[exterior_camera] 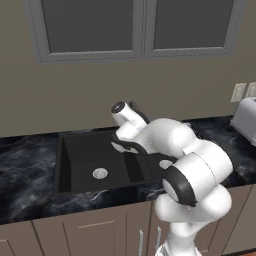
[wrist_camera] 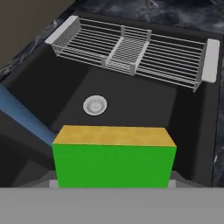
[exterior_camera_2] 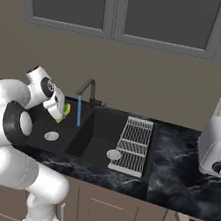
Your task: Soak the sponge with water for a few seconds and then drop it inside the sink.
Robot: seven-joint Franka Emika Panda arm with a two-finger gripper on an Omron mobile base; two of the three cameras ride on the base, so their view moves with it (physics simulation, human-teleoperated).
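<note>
Broadly, the sink (exterior_camera_2: pixel 96 135) takes up the middle of the black marble counter (exterior_camera_2: pixel 179 166), two dark basins with a silver drain (exterior_camera_2: pixel 51 135) in the one at nine o'clock and a wire drying rack (exterior_camera_2: pixel 133 145) laid over the basin at three o'clock. A toaster (exterior_camera_2: pixel 219 147) stands well apart at three o'clock on the counter. From the angular faucet (exterior_camera_2: pixel 88 90) the water (exterior_camera_2: pixel 78 110) falls as a thin blue stream near the divider between the basins.

The gripper (exterior_camera_2: pixel 59 109) hangs above the nine-o'clock basin, its jaws closed onto the sponge (exterior_camera_2: pixel 66 109), green face and yellow layer showing. In the right base view the sponge sits just beside the stream, at its nine o'clock; in the hand view the stream passes at nine o'clock of the sponge, and I cannot tell whether they touch.

By my judgement the soak is the step in hand. To do it well, bring the sponge squarely under the stream, hold it steady a few seconds, keep the grip firm, then release it low over the basin.

No brand, label or writing can be read anywhere.
</note>
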